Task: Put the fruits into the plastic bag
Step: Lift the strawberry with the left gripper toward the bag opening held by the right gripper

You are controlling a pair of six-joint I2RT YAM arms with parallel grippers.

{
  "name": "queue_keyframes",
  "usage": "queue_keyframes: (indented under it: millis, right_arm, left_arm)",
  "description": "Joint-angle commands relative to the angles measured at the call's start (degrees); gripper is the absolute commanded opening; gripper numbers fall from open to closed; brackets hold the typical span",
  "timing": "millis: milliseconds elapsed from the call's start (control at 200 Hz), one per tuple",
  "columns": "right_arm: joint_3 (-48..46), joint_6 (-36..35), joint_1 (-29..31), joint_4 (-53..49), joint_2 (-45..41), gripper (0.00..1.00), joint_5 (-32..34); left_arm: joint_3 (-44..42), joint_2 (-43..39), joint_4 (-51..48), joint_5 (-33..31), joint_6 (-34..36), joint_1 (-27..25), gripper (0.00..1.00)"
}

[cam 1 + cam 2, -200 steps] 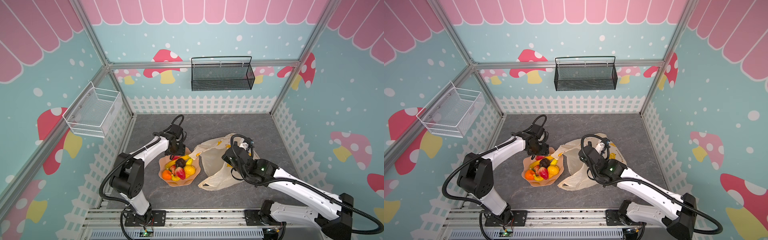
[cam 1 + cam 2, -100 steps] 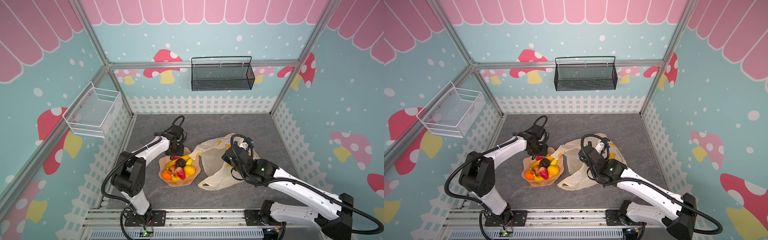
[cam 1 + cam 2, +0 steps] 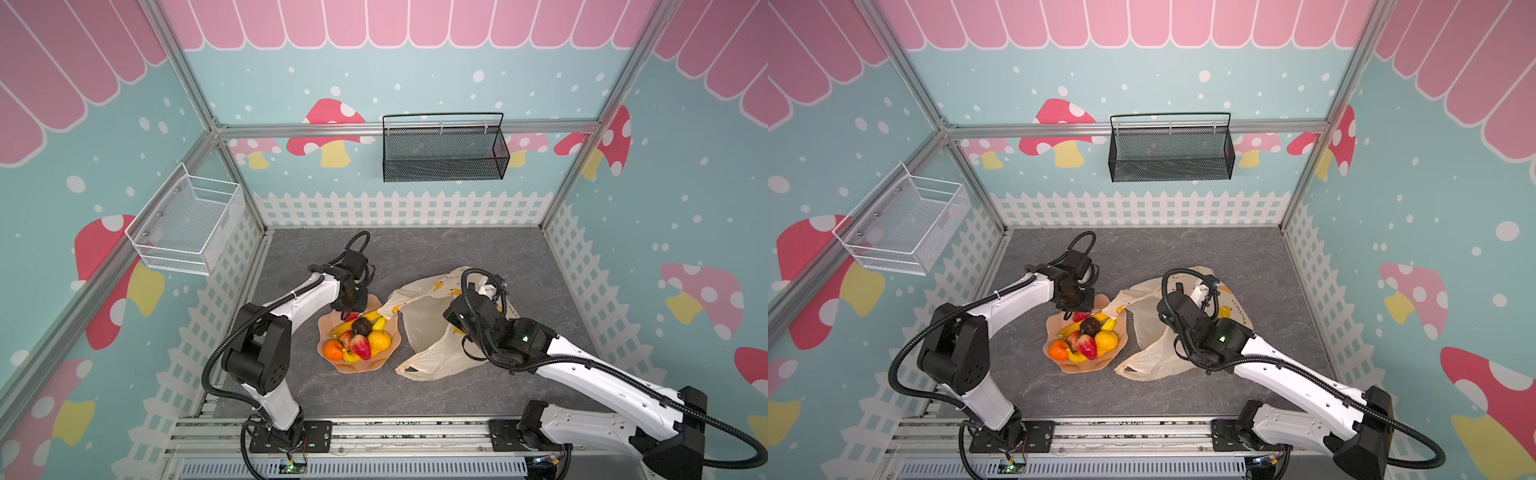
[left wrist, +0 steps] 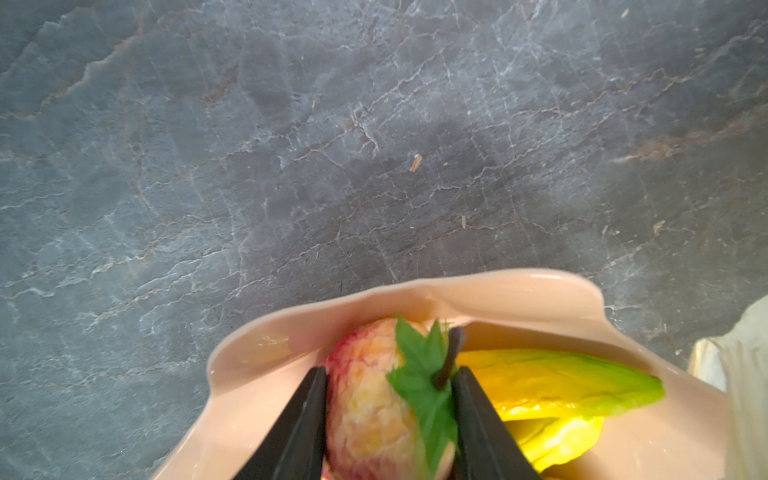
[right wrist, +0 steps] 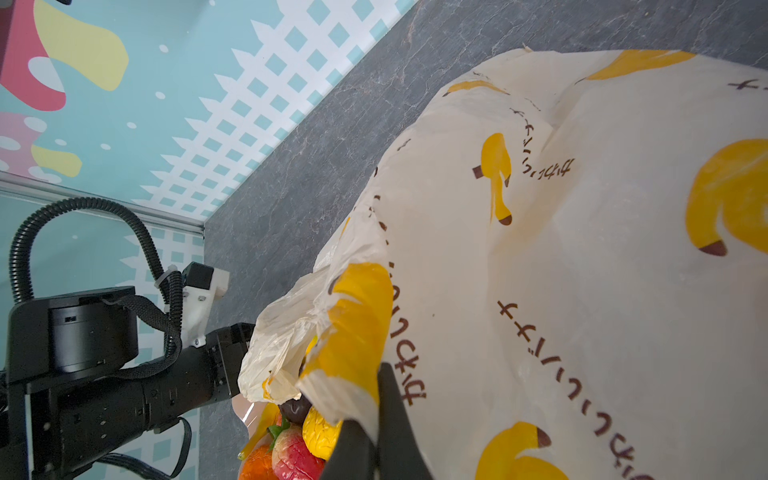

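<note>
None of the fruits (image 3: 359,336) seen in bag (image 3: 428,328); all on plate (image 3: 349,368) to its left. L pincer (image 4: 388,370) straddles far strawberry (image 4: 365,403), grip unconfirmed. R pincer (image 5: 368,395) clamped on bag rim.

L tool (image 3: 1074,311) sits low over the far rim of the peach plate (image 3: 1084,368), right at a red strawberry (image 3: 1080,317); jaws hidden from here. Other fruits (image 3: 1090,337) are piled on the plate, w/ the orange (image 3: 1058,350) at its near-left edge. Plastic bag (image 3: 1154,353) lies crumpled on the grey worktop (image 3: 1142,253) just beside the plate, R arm (image 3: 1221,338) bent over it.
</note>
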Motion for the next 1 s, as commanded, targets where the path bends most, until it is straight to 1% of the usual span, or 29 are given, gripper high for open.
queue_keyframes:
  millis: [0, 280, 415, 550, 635, 680, 735, 785, 870, 890, 990]
  right_arm:
    - [-0.35, 0.19, -0.26, 0.58, -1.13, 0.0, 0.43]
    - [-0.84, 0.49, -0.29, 0.58, -1.95, 0.0, 0.72]
    - [-0.91, 0.45, -0.28, 0.59, -2.04, 0.0, 0.61]
    - [-1.13, 0.64, -0.25, 0.58, -2.04, 0.0, 0.5]
    - [-1.14, 0.55, -0.26, 0.59, -2.17, 0.0, 0.54]
    - [-1.07, 0.55, -0.23, 0.59, -2.05, 0.0, 0.57]
    - [-0.96, 0.39, -0.26, 0.59, -1.99, 0.0, 0.64]
    - [-0.83, 0.24, -0.27, 0.59, -1.92, 0.0, 0.53]
    - [-0.78, 0.2, -0.29, 0.59, -1.77, 0.0, 0.44]
    - [-0.7, 0.04, -0.28, 0.59, -1.82, 0.0, 0.47]
    - [-0.69, -0.09, -0.22, 0.58, -1.86, 0.0, 0.32]
  left_arm:
    - [0.7, -3.99, -1.32, -1.18, 0.72, -0.22, 0.38]
    - [3.18, -11.73, -4.77, -2.42, 0.93, 0.05, 0.37]
    - [3.59, -16.93, -4.96, 0.07, 2.45, 0.05, 0.35]
    - [2.71, -22.59, -3.5, 6.02, 6.66, 0.05, 0.36]
    - [1.9, -25.85, -2.72, 11.38, 8.97, 0.01, 0.36]
    - [1.86, -27.21, -2.79, 15.5, 10.22, -0.09, 0.36]
    - [1.5, -28.6, -2.75, 20.08, 11.26, -0.24, 0.34]
    - [0.98, -29.46, -2.6, 22.58, 11.66, -0.55, 0.32]
    - [0.01, -30.42, -1.92, 24.88, 12.07, -0.65, 0.32]
    - [-0.09, -30.6, -1.73, 25.04, 12.04, -2.23, 0.32]
    - [0.38, -31.11, -1.26, 25.95, 12.33, -4.04, 0.31]
